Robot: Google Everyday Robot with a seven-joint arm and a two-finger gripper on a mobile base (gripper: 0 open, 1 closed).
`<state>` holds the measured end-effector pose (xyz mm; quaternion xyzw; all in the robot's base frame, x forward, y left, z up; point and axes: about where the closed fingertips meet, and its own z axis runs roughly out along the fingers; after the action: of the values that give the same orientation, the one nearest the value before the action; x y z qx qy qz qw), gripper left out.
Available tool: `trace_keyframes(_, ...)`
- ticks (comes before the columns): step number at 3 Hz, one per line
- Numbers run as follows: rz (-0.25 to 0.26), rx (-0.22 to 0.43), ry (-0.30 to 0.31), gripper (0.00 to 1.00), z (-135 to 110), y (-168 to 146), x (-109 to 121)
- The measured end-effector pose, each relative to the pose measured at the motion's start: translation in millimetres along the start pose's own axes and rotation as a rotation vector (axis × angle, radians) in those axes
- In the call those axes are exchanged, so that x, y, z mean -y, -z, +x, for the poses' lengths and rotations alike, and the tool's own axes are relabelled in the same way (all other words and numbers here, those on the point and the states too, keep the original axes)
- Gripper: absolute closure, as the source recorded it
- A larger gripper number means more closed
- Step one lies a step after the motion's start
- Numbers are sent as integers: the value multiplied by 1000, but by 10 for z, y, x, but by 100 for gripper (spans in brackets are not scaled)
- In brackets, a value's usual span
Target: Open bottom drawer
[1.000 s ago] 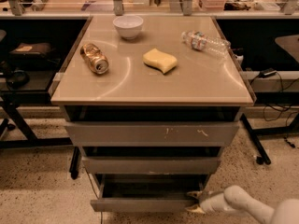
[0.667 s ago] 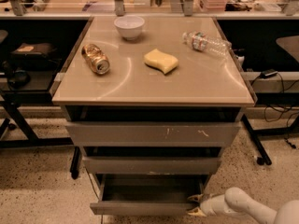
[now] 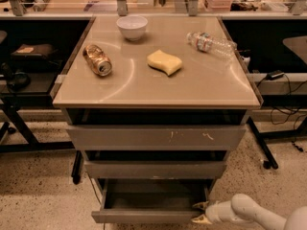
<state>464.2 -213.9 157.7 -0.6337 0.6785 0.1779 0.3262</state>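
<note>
The bottom drawer is the lowest of three grey handleless drawers under the table. It stands pulled out, and its shallow grey tray body shows from above. My gripper is at the drawer's right front corner, on a white arm coming in from the lower right. Its two yellowish fingertips are spread apart, with one above and one below the corner of the front panel. The mid-width drawer and the widest drawer with white scratch marks sit above it, less far out.
On the beige tabletop lie a white bowl, a tipped can, a yellow sponge and a plastic bottle. Dark desks stand left and right, with cables on the floor at the right.
The bottom drawer has come out a little further toward the camera, and my gripper has moved with it at its right front corner.
</note>
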Motion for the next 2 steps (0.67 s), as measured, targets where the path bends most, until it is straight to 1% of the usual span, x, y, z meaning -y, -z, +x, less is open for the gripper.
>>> trace_keyframes(1,1,-4,-2,80,-13,5,-64)
trace_keyframes(2,1,-4,-2,58,-13,5,-65)
